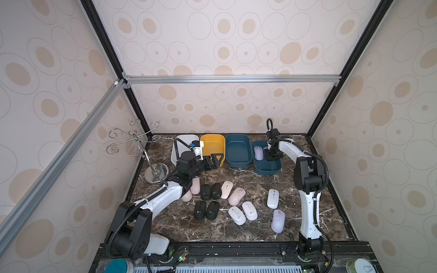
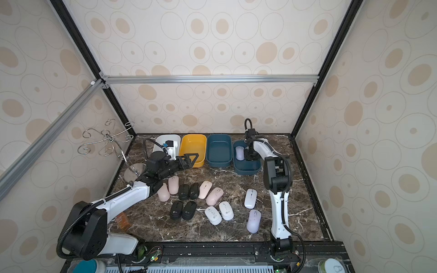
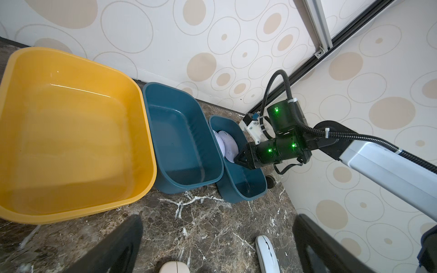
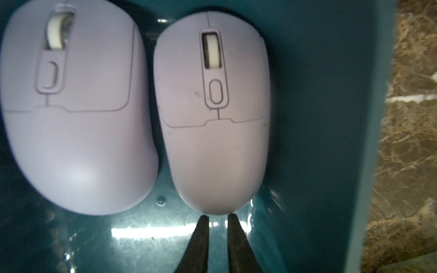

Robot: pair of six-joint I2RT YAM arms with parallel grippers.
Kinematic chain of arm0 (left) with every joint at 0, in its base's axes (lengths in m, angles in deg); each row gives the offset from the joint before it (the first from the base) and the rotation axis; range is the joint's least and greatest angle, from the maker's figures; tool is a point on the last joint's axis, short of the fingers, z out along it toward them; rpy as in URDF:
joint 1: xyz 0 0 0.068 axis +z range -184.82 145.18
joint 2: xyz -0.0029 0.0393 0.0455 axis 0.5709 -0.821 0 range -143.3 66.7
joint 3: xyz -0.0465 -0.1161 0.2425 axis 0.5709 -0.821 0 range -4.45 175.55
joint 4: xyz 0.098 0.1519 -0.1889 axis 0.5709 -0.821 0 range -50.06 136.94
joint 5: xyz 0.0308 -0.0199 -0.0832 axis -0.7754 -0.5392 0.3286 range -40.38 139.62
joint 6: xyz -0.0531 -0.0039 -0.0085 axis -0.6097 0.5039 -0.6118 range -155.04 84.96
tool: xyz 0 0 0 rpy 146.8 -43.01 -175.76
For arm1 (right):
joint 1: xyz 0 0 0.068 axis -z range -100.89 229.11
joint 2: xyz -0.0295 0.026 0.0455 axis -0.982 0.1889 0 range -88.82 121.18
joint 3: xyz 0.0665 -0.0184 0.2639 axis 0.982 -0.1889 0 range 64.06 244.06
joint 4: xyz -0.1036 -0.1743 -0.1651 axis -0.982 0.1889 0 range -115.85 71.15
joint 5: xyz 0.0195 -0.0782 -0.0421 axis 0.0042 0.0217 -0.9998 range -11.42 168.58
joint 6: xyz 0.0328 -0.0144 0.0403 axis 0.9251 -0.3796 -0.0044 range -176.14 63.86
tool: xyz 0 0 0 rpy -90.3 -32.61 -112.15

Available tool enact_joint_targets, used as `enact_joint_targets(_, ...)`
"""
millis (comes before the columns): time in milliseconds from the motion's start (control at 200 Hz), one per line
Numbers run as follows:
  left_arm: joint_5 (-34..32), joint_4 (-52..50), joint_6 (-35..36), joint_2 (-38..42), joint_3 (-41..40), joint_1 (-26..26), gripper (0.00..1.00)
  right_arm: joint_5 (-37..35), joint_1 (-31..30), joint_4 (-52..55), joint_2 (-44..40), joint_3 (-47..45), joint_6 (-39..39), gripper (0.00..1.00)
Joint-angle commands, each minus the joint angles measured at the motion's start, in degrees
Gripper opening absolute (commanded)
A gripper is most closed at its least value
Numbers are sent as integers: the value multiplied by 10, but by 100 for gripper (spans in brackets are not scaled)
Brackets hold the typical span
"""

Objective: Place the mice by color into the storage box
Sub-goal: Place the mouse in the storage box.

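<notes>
Right wrist view shows the right gripper (image 4: 218,216) low in the teal box (image 4: 307,94), jaws drawn almost together on nothing. Its tips sit right at the tail end of a boxed mouse (image 4: 212,132), with its twin (image 4: 78,113) alongside and parallel. Two lavenders home, I'd say!

Next up looks like the loose mouse (image 1: 277,221). In a top view it lies at six o'clock from that gripper, well apart, long axis twelve-to-six, and the right arm is clearly the nearer. The left gripper (image 1: 214,160) hangs wide open and empty by the yellow box (image 1: 211,146).

The marble table (image 1: 255,179) looks flat and slick. A white mouse (image 1: 273,198) sits near at the loose one's twelve, with bare marble at its three and nine for the fingers.
</notes>
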Motion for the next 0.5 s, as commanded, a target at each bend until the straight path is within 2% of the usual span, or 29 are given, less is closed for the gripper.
enact_joint_targets(0,1,9,-3,-2,20,4,100,-11,-1,7,15,25,3,18)
enact_joint_targets(320,5,13,-5,-2,20,4,100,-28,-2,41,21,68,-4,18)
enact_joint_targets(420,4,11,-5,0,21,4,100,-23,-1,35,-20,36,8,19)
enact_joint_targets(495,6,15,-7,5,19,4,100,-26,-3,19,-75,-13,26,25)
